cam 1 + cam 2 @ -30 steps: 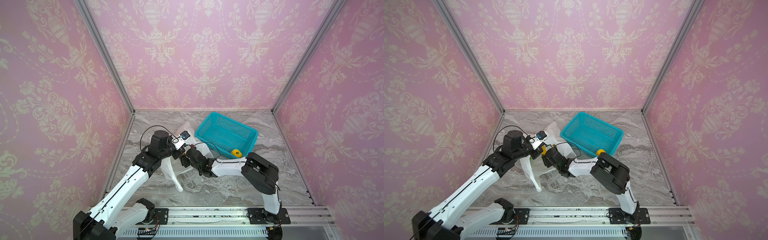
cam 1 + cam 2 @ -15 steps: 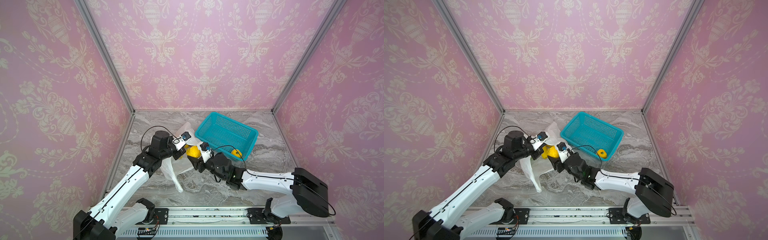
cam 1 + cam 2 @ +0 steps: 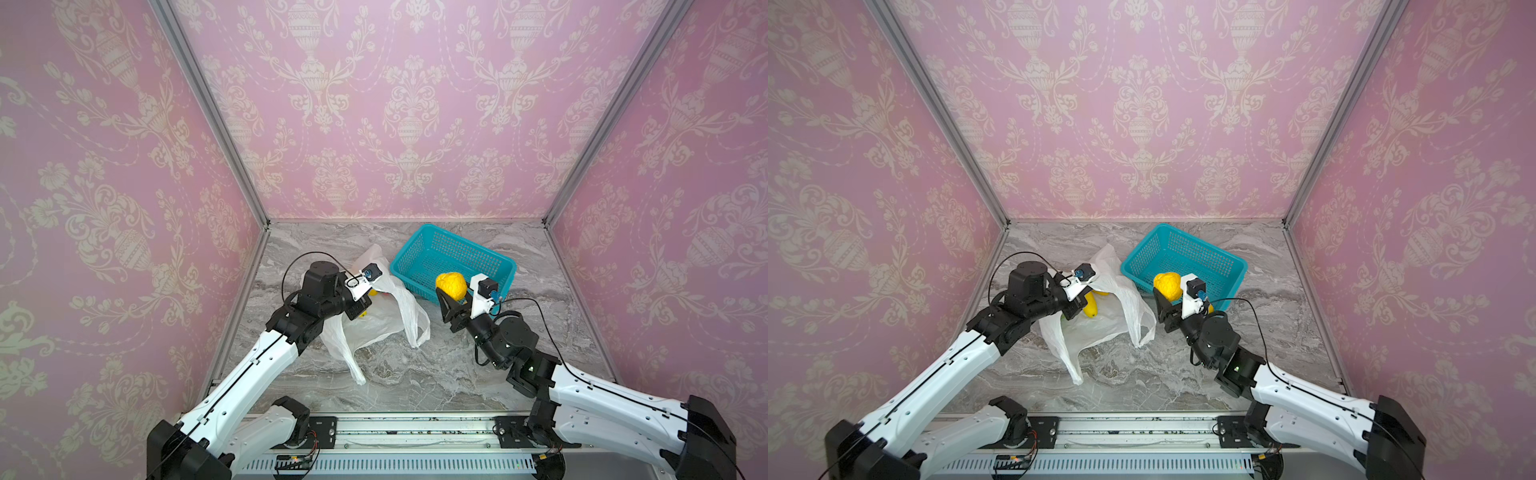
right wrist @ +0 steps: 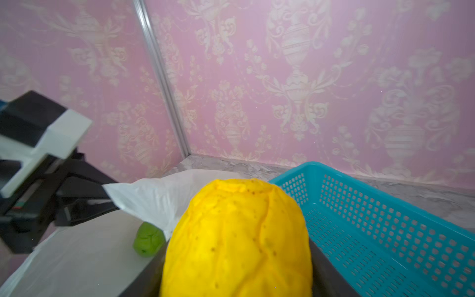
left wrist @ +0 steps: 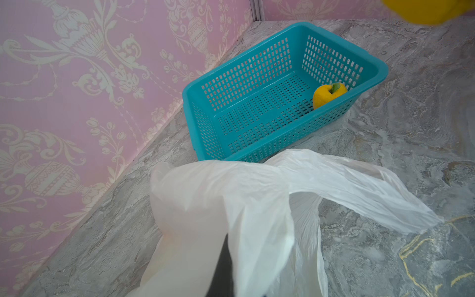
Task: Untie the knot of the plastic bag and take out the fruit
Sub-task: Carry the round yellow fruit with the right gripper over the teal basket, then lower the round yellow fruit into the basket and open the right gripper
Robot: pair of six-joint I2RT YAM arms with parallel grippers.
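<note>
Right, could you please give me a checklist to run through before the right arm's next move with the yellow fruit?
1. Grip on the yellow fruit: ok, the right gripper is closed on it.
2. Fruit over the teal basket: not ok, it looks short of the near rim.
3. Room in basket: ok, only one orange-yellow fruit, in a corner.
4. Bag mouth held: ok, the left gripper is shut on the plastic bag.
5. Bag emptied: not ok, a green fruit and a long yellow fruit lie inside.

Withdrawn from the bag (image 3: 386, 316) by the right hand (image 3: 456, 296): a yellow fruit (image 3: 451, 284), now raised beside the basket (image 3: 409, 254).
</note>
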